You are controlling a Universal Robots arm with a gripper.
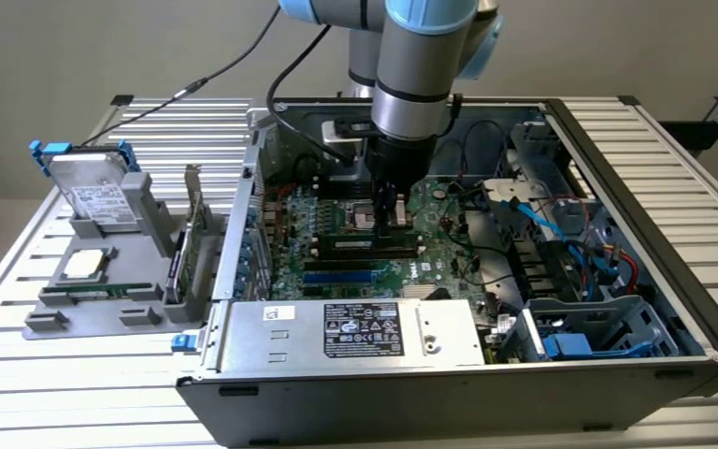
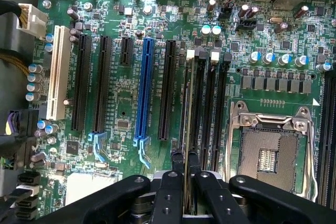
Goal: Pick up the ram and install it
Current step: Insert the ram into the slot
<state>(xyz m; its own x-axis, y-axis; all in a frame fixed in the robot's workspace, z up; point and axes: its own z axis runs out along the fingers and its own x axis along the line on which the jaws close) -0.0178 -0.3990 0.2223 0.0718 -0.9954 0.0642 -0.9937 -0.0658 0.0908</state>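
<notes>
While a hard drive stands in the grey holder at the exterior view's left, the pincer reaches into the open computer case, clenched on the ram, which stands edge-on along the memory slots beside the processor socket.

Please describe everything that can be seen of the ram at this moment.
The ram is seen edge-on: a long, very thin strip, greenish as it looks, standing upright on its long edge. The pincer is shut on it, with one black finger against each flat face. It lies along the outermost of the long black memory slots, on the side away from the open processor socket. Whether it is fully seated I cannot tell; its flat faces are hidden.
</notes>
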